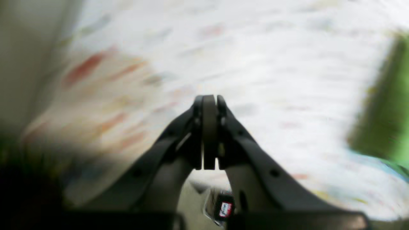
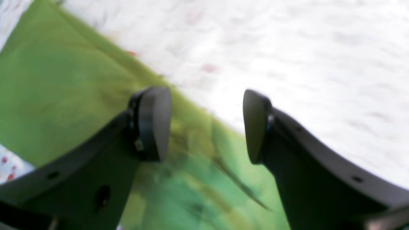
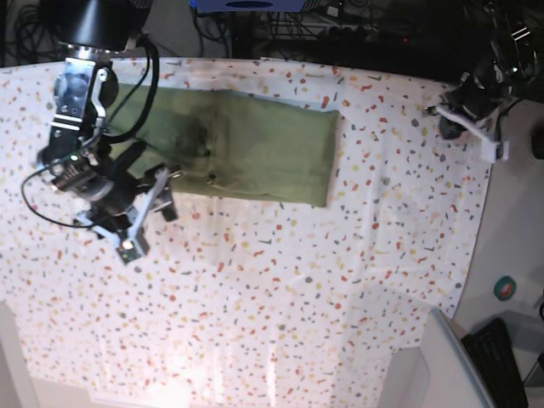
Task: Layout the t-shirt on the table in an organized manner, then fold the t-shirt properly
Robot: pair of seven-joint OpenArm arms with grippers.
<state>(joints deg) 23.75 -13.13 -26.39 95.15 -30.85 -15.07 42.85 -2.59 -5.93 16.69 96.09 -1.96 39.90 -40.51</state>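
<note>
T-shirt folded on table – right gripper agape, left gripper closed, empty

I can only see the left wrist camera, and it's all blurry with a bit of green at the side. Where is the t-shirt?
Observer: In the base view the t-shirt lies on the table as one long rectangle with no sleeves sticking out.
Operator: Is the other claw holding it?
Observer: No. The right gripper is open, with nothing between its jaws, and it hangs over the shirt's edge.
Operator: So where is my claw?
Observer: The left gripper is out by the table's corner, well apart from the shirt.
</note>
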